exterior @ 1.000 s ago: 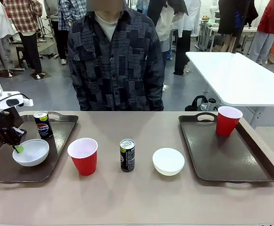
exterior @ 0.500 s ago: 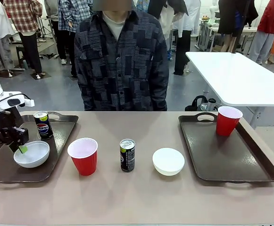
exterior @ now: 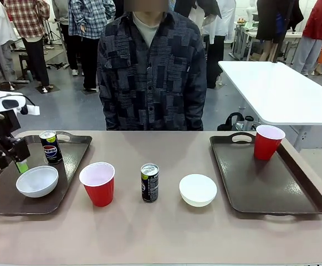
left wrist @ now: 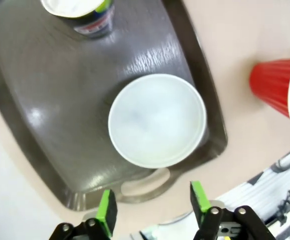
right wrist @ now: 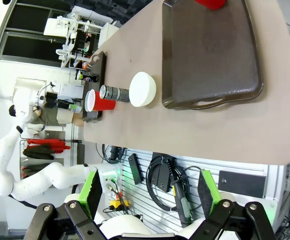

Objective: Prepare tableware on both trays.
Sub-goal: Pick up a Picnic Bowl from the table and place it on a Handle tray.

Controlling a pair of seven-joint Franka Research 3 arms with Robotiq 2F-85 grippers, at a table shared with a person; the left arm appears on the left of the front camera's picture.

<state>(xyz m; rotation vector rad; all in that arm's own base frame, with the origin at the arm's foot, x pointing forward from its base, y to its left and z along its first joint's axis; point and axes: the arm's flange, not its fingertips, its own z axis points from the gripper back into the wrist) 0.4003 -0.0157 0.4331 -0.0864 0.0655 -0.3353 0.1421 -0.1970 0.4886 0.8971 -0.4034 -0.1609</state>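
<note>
Tableware nearest the left gripper (exterior: 12,164) is the first bowl (exterior: 37,180), white and round, which sits apart from the fingers. In the left wrist view the left gripper (left wrist: 153,205) has its jaws spread wide with nothing between them. The first bowl (left wrist: 157,120) lies just beyond the green pads (left wrist: 106,212), close to the rim and cut-out handle of the left tray (left wrist: 60,100).

Behind the bowl on the left tray (exterior: 72,160) stands the Pepsi can (exterior: 51,147). It is upright near the far handle, and its blue-red logo and brand name are legible.

On the tabletop (exterior: 161,233) between the trays, three things stand in a row, well apart from one another. These are the middle cup (exterior: 98,184), red with a white inside; the middle can (exterior: 149,183), black, its print too small to read; and the second bowl (exterior: 198,189).

The right tray (exterior: 260,188) carries the far cup (exterior: 267,142), upright in its far right corner beside the handle. The rest of its floor is bare. A broad strip of bare tabletop runs between the row and the robot's edge.

The right gripper (right wrist: 149,192) hangs off the table's end. Its jaws are released and wide, holding nothing, and it looks along the right tray (right wrist: 209,55).

A person (exterior: 152,72) in a patterned dark shirt stands at the far side.
</note>
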